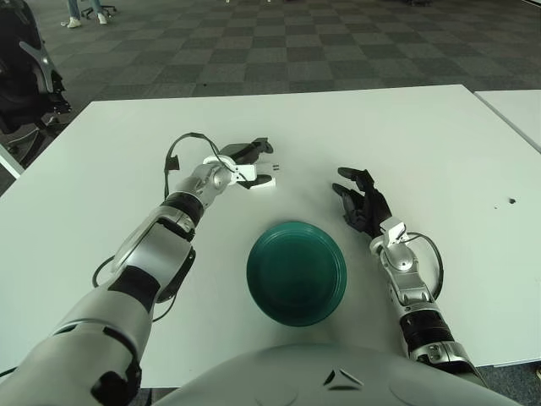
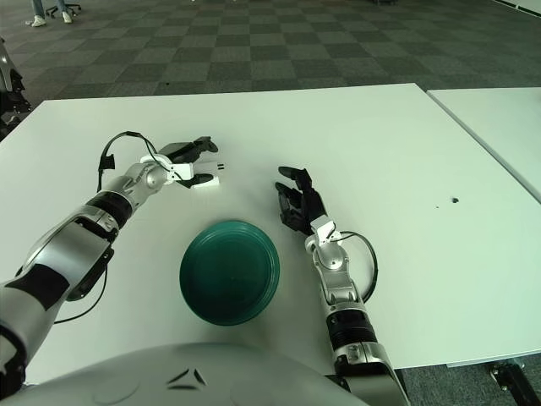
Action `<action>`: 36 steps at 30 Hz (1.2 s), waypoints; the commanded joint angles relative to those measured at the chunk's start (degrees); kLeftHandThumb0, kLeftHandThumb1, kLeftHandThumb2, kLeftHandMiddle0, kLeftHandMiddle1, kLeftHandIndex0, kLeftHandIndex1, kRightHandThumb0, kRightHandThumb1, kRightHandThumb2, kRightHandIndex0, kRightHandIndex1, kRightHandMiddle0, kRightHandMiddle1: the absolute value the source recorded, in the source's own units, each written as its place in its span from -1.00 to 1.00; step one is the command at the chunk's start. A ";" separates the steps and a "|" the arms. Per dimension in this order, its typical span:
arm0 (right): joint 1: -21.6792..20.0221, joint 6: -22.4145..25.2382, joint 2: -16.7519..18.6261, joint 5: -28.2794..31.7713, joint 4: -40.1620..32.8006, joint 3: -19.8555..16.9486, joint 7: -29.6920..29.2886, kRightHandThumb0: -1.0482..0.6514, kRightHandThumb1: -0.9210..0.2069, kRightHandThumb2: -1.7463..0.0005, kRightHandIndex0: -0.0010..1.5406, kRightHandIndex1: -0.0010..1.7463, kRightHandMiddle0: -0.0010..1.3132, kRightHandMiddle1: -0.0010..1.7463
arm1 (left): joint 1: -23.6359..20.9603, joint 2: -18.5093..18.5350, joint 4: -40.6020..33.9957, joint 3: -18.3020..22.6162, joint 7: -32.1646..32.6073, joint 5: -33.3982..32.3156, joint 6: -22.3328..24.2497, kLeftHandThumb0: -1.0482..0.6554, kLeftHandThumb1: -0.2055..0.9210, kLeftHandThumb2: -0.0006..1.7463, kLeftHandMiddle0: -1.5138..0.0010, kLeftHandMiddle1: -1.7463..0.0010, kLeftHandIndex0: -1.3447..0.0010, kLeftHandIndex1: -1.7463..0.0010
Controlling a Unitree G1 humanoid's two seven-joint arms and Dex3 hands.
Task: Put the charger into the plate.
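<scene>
Left hand at the charger, beyond the plate.
On the wide white desk (image 1: 439, 135), the round dark-green plate (image 1: 297, 272) sits near; left hand (image 1: 241, 167) fingers are open at the small white charger (image 1: 263, 180) (on the desk), right hand (image 1: 363, 203) fingers relaxed, holding nothing.

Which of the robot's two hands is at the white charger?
The left hand: its fingers are open at the white charger beyond the green plate. The right hand shows right of the plate, holding nothing.
</scene>
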 commanded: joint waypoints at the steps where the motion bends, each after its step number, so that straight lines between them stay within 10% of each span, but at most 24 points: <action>1: 2.24 2.95 0.21 0.20 3.45 0.10 0.71 -0.39 -1.00 0.21 -0.22 -0.91 -0.98 0.09 | -1.82 0.17 1.53 -0.38 1.12 0.43 -0.05 -1.00 1.00 -0.11 0.54 0.99 0.75 -0.21; 36: 1.76 0.74 -0.23 0.08 4.27 0.25 1.68 -0.41 -1.00 0.25 -0.18 -0.82 -0.89 0.17 | -2.32 0.88 3.84 -4.49 -8.48 1.74 1.28 -1.00 1.00 -0.10 0.62 1.00 0.87 -0.02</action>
